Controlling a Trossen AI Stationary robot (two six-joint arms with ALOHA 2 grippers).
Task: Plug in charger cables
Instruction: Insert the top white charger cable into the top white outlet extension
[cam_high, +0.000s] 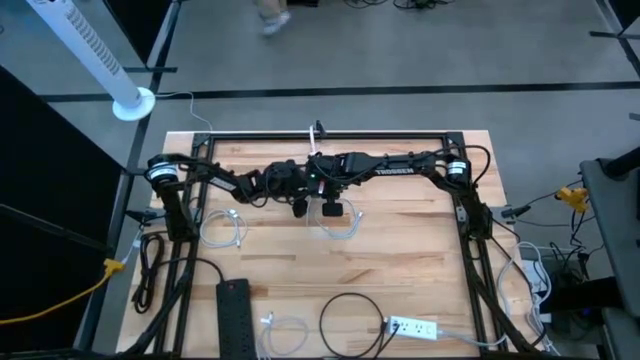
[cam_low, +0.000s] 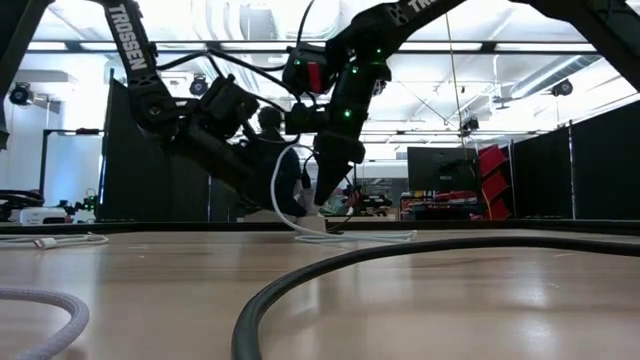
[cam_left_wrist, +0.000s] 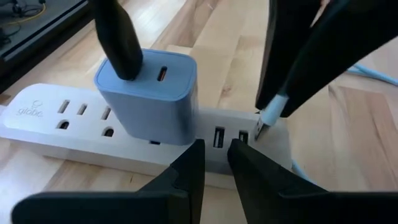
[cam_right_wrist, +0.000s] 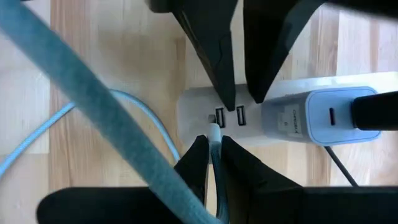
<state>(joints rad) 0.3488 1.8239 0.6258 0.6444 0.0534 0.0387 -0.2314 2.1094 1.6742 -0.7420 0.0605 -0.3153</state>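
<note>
Two grippers are meeting over the white plastic power strip (cam_left_wrist: 56, 127) at the middle of the wooden desk (cam_high: 400, 260). The right gripper (cam_right_wrist: 211, 149) is pinching the thin white charger cable (cam_right_wrist: 214, 138) by its plug, just beside the strip's USB ports. The left gripper (cam_left_wrist: 214, 152), jaws nearly closed and empty, is hovering close by.

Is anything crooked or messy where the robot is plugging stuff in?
Nothing looks broken. The right gripper pinches a white plug just short of the USB ports on the white power strip, not in yet. The left gripper rests its fingers on that strip. Loose cables lie in loops on the table.
</note>
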